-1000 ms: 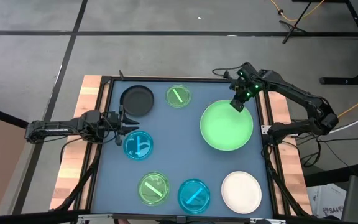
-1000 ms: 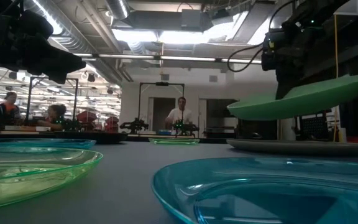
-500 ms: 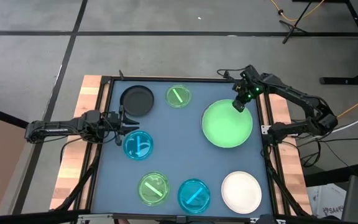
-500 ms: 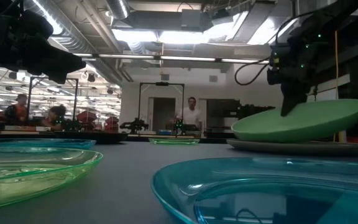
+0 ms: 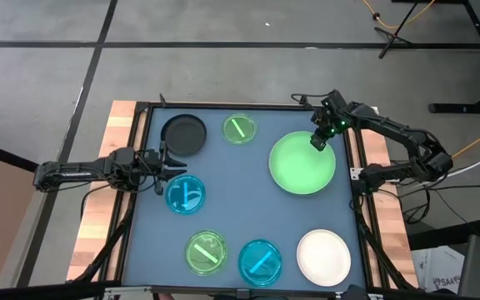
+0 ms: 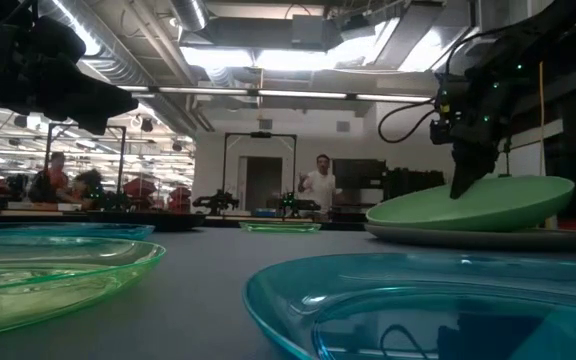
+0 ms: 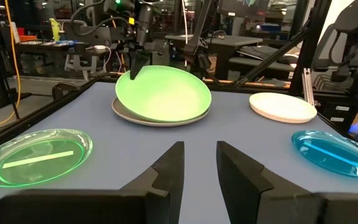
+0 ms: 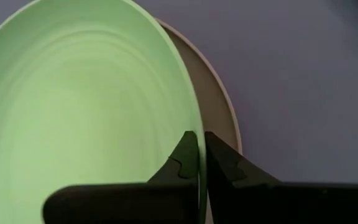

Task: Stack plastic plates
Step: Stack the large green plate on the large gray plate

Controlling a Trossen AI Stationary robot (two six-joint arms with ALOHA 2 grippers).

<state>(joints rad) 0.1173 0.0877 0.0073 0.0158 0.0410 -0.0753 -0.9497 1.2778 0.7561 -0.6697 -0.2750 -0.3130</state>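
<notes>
Table (image 5: 248,200) | right gripper (image 5: 317,142) pinches green plate (image 5: 302,167) rim

Grey plate (image 7: 124,112) mostly hidden under light green plate (image 5: 302,163); only rim sliver shows.

Green plate (image 6: 473,203) lowered by the right gripper (image 5: 317,142) from a raised tilt, now lying on the grey plate (image 6: 478,237) near the table's right edge, rim pinched.
</notes>
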